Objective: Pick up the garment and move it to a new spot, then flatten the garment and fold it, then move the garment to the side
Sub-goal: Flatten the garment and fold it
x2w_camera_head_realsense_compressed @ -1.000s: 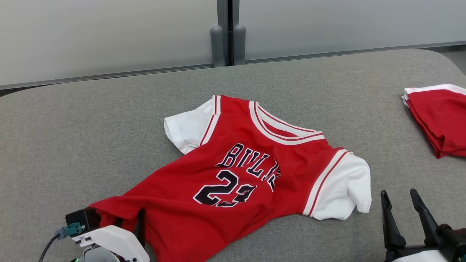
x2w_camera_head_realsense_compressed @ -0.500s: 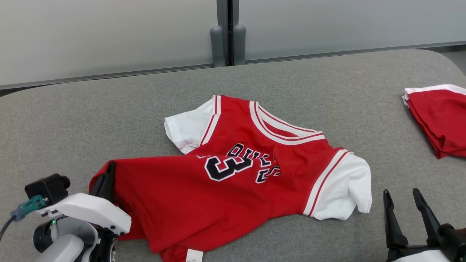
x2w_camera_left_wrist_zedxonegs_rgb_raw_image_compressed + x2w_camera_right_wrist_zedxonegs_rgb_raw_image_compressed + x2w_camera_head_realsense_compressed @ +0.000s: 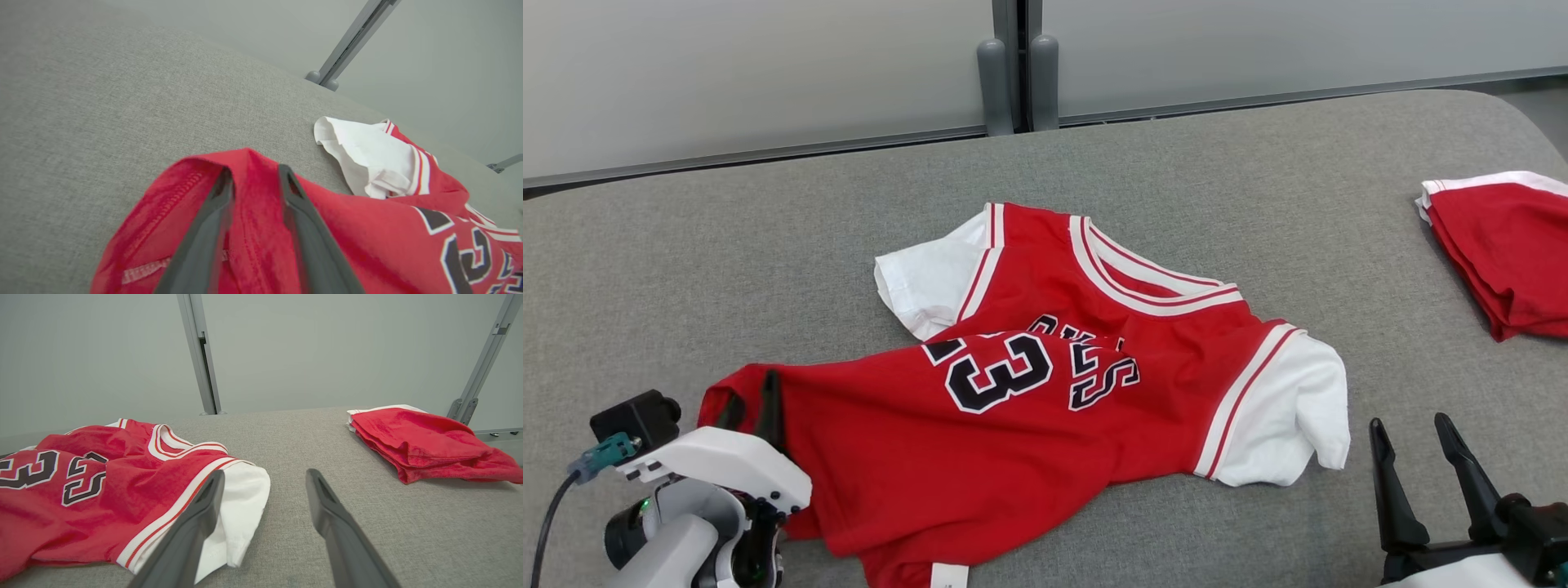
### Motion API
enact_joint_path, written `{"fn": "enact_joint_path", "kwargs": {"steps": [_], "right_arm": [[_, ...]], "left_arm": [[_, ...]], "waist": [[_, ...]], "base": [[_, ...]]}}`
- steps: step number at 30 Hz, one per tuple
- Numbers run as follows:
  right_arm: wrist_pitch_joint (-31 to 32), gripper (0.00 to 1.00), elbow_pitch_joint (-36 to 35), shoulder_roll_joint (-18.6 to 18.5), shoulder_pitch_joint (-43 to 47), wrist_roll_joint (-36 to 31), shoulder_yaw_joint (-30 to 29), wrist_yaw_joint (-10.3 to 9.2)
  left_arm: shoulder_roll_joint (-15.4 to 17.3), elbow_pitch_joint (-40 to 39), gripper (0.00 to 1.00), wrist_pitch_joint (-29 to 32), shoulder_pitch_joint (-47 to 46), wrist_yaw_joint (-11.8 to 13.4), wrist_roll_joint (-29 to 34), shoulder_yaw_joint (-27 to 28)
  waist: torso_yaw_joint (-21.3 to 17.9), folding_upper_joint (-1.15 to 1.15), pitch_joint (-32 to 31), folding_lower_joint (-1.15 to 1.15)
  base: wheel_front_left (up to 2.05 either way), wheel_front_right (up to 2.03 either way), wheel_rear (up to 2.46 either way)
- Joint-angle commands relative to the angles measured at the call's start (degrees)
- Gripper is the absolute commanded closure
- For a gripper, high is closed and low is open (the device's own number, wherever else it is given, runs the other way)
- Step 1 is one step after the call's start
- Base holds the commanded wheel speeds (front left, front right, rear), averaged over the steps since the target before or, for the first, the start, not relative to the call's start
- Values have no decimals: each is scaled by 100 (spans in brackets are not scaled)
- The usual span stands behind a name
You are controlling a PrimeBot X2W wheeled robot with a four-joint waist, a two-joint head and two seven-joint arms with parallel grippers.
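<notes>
Pulled farther over itself, the red jersey (image 3: 1029, 408) is being released by the left hand (image 3: 253, 175); right hand (image 3: 1409, 422) spread.

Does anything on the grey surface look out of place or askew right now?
The jersey lies askew: its hem corner, being released by the left gripper, is folded up over the front, hiding most of the chest lettering.

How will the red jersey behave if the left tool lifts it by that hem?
Likely floppy: the red jersey lies folded over itself where the left tool is releasing its hem. Probably light, being thin, wrinkled cloth. The white sleeve would likely trail along the grey surface.
</notes>
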Motion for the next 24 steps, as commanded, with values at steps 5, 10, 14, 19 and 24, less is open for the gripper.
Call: {"fn": "enact_joint_path", "kwargs": {"steps": [5,10,14,19,24], "right_arm": [[-29,0,-12,-30,71,13,-45,-2],[-29,0,-20,-29,133,38,-106,-2],[-29,0,-20,-29,197,7,-127,-2],[-29,0,-13,-30,147,-33,-89,-2],[-29,0,-25,-29,99,-27,-72,-2]], "left_arm": [[-153,40,0,-133,264,-137,21,309],[-235,-714,0,-169,994,29,182,790],[-237,-1670,0,-162,1697,156,371,772],[-25,-2595,0,121,2219,306,464,384],[195,-2876,0,605,2481,198,419,-29]], "waist": [[22,0,13,0],[101,0,-53,0],[217,0,-140,0],[312,0,-196,0],[352,0,-180,0]], "base": [[0,0,0],[0,0,0],[0,0,0],[0,0,0],[0,0,0]]}}
